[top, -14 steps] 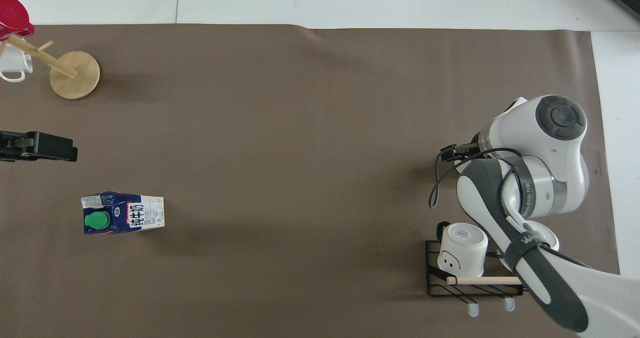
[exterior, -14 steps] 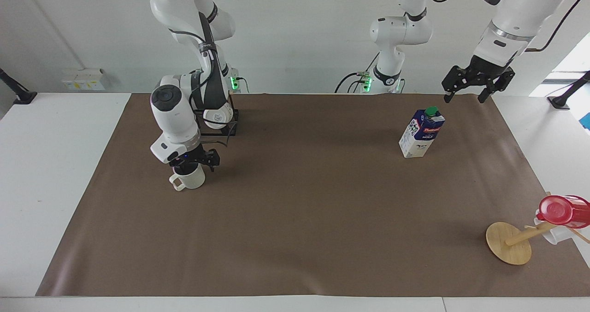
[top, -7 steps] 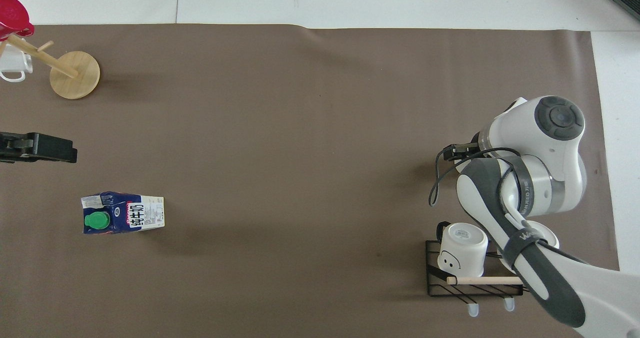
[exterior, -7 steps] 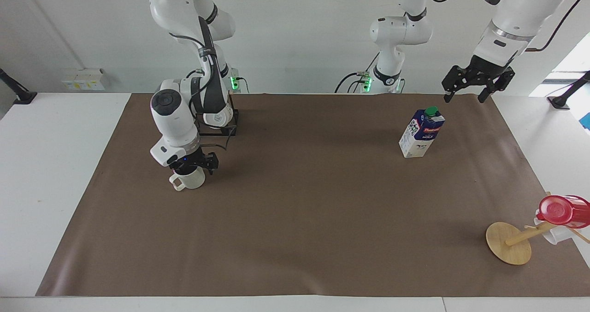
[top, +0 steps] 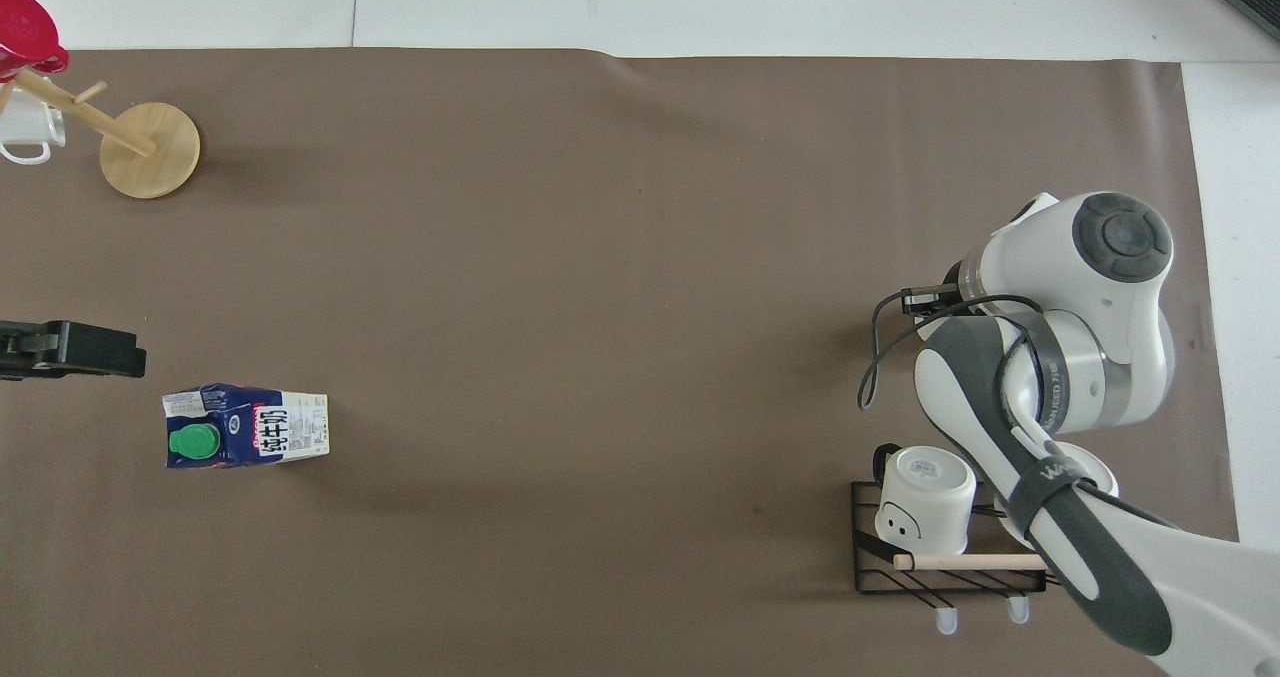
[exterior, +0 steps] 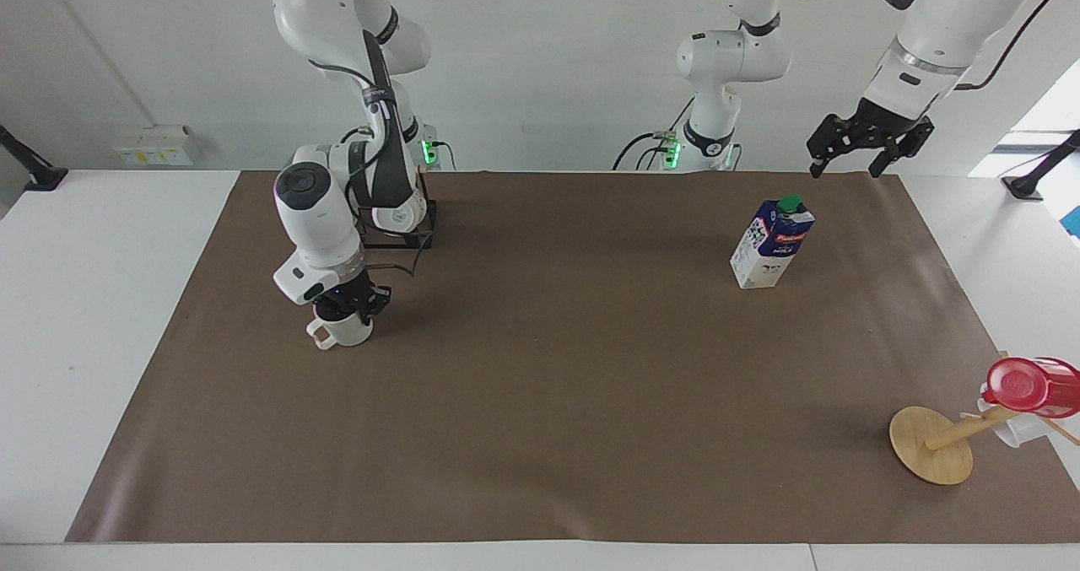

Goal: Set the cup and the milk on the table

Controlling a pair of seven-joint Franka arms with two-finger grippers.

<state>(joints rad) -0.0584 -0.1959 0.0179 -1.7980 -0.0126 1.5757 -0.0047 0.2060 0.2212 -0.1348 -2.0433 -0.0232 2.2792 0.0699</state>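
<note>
**A:** Start with the big picture. Where do your two items sit on the large white desk?

**B:** Both are on its brown paper-like mat. The tall white and dark-blue milk carton with the green cap stands upright toward the left arm's end. The cream-white ceramic cup with a side handle is at the right arm's end, and I judge it is down on the mat.

**A:** What would you watch on the right arm?

**B:** Its bulk. The forearm passes right over the black wire rack holding an upturned white mug with a face. If you pull back low, I think you could catch that rack and drag it.

**A:** And the carton?

**B:** It is tall and narrow, so it would likely topple easily. The left hand hangs above the mat beside the carton, fingers spread wide, holding nothing. A low sweep there could clip the cap.

**A:** And the cup itself?

**B:** The right hand is narrow, gripping the cup at its rim. If you lift before it lets go fully, a finger may hook the rim and tip the cup.
</note>
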